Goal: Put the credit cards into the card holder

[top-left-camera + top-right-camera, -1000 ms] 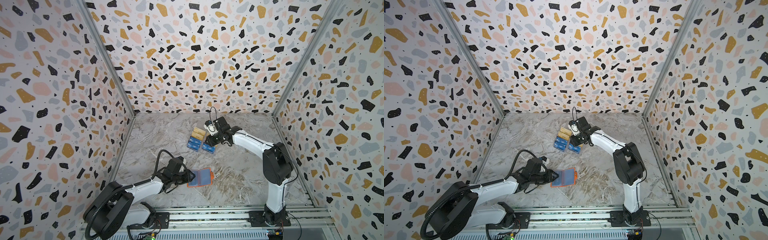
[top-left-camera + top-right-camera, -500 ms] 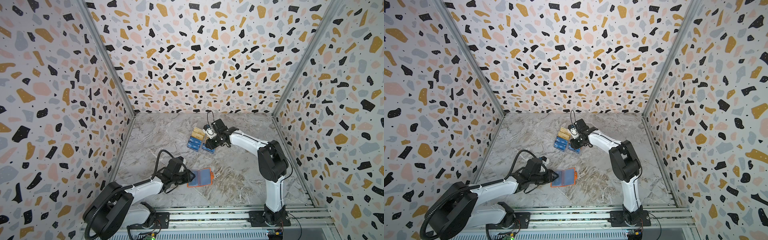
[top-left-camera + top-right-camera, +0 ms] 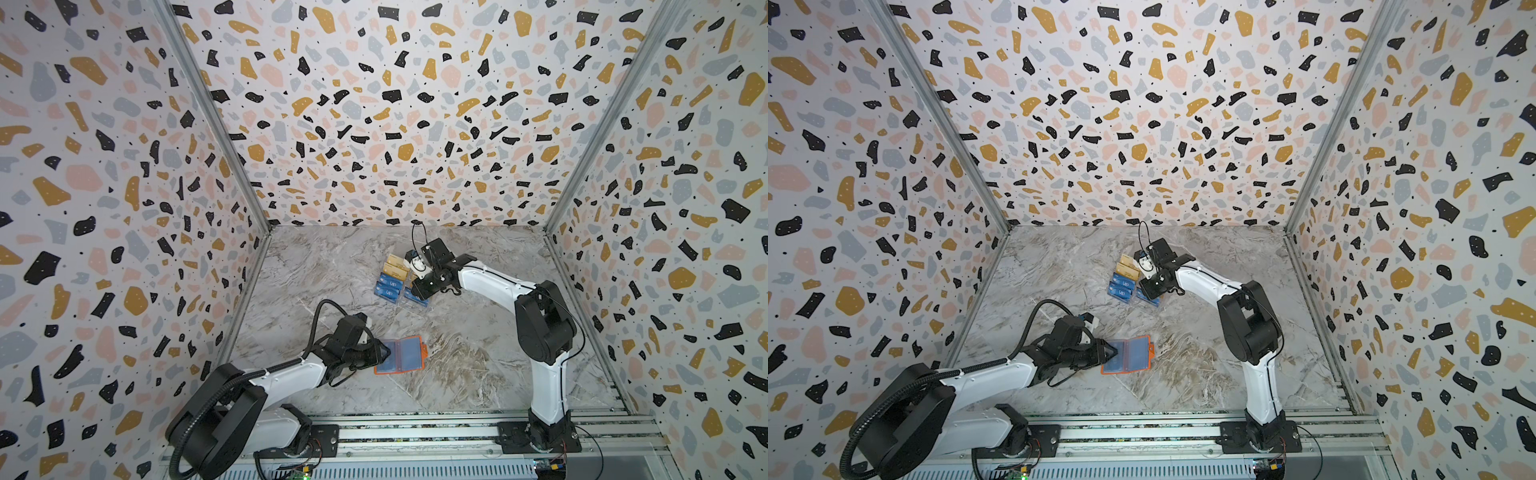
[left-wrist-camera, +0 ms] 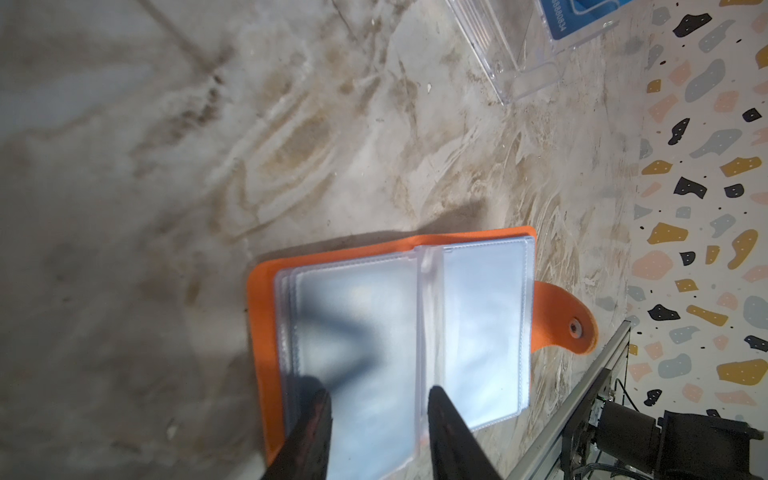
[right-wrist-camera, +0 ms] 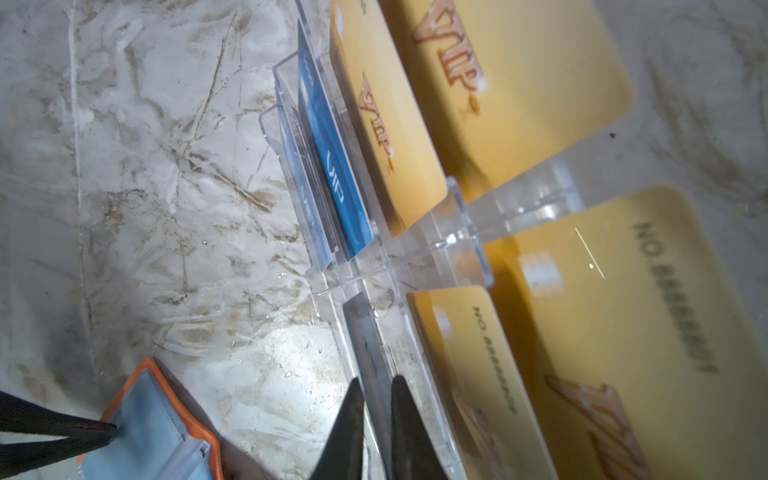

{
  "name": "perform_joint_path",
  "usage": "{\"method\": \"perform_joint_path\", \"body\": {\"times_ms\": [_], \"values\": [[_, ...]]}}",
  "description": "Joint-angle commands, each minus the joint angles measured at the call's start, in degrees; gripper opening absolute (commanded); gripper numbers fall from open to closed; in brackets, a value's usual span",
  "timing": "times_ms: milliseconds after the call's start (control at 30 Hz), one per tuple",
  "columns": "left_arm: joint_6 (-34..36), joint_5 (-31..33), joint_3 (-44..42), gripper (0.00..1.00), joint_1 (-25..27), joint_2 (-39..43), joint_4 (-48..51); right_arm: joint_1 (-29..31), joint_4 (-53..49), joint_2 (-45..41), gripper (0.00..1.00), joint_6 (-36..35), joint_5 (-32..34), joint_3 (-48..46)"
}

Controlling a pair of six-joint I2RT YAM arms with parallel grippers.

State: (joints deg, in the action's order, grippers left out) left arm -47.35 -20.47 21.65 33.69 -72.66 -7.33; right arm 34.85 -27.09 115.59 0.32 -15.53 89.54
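Over the last second my right gripper [image 5: 377, 388] has eased down and slightly left over the clear rack [image 5: 457, 232], which sits just below the middle of both top views. Its jaws have drawn in from fairly wide to a slim gap. In the right wrist view its fingers [image 5: 353, 419] now flank a thin grey edge standing in a front slot. I read that as the start of a pick, though I cannot tell whether the edge is a card or a rack divider, or whether the jaws have bitten yet. The left gripper [image 4: 376, 390] has not moved: its jaws are moderately apart and hold nothing, and its tips hover a little above the clear sleeves [image 4: 482, 316] of the card holder [image 4: 259, 324]. The card holder lies open on the marble floor [image 3: 332, 266] at lower centre of the top views, well apart from the rack. The sleeves look empty, so I judge that no card is in yet. The credit cards [image 3: 395, 270] I can see all stand in the rack. For writing, the blue cards [image 5: 332, 183] carry a white "VIP". The gold cards [image 5: 519, 83] show a raised "VIP" and a dark "NO" followed by a run of eights. The snap button [image 4: 574, 328] on the card holder shows no brand I can read.
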Motion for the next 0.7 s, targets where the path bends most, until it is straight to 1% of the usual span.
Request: {"method": "perform_joint_path", "body": {"times_ms": [0,133,400,500,567,667], "values": [[0.1,0.6,0.8,0.41,-0.2,-0.5,2.1,0.4,-2.4,-0.8,0.15,-2.4,1.0,2.1],[-0.4,0.5,0.6,0.42,-0.2,-0.5,1.4,0.5,-3.5,-0.1,0.14,-4.0,1.2,3.2],[-0.9,0.6,0.3,0.42,-0.2,0.2,1.4,0.5,-3.4,-0.6,0.09,-6.0,-1.7,3.8],[-0.9,0.6,0.5,0.42,-0.2,0.6,1.8,0.5,-3.6,-0.7,0.07,-6.5,-1.5,4.1],[-0.8,0.7,0.5,0.42,-0.2,0.8,2.1,0.5,-3.8,-0.6,0.07,-6.9,-1.1,4.3],[-1.1,0.9,0.5,0.42,-0.2,1.1,2.1,0.6,-4.1,-0.1,0.12,-7.4,0.3,4.3]]}}
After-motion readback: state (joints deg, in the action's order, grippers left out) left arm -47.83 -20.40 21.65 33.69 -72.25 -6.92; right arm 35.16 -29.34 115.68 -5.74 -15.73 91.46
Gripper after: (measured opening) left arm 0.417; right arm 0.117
